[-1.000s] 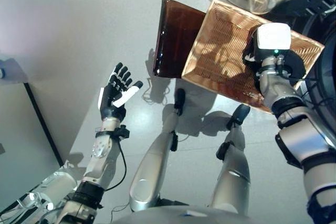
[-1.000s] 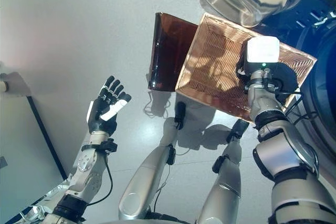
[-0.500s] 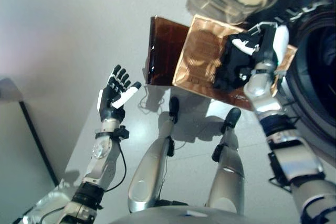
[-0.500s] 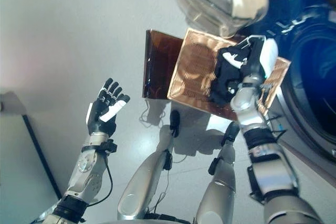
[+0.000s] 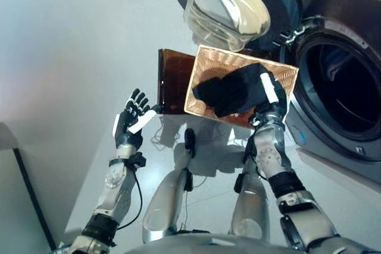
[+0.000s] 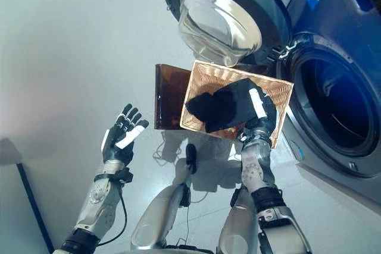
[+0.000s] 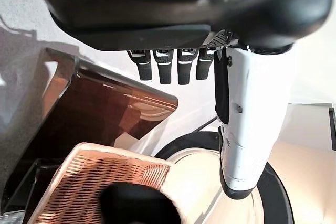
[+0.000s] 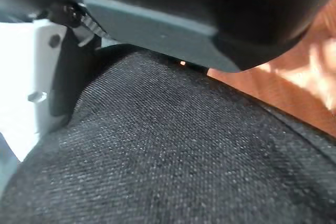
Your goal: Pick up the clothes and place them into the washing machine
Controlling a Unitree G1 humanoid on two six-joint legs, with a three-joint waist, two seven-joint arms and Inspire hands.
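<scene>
Above the wicker basket (image 5: 208, 69), beside the open washer drum (image 5: 345, 96): a black garment (image 5: 229, 90), bunched and lifted clear of the weave, draped leftward from the right robot hand (image 5: 268, 96). Right robot hand clamped on the cloth, white thumb across the fabric. Left robot hand (image 5: 132, 117) raised well apart to the left, fingers spread, holding nothing. Brown stand under the basket.

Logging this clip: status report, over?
Right hand shut on dark garment, above wicker basket. Left hand open, idle. Washer door open, drum opening unobstructed.
</scene>
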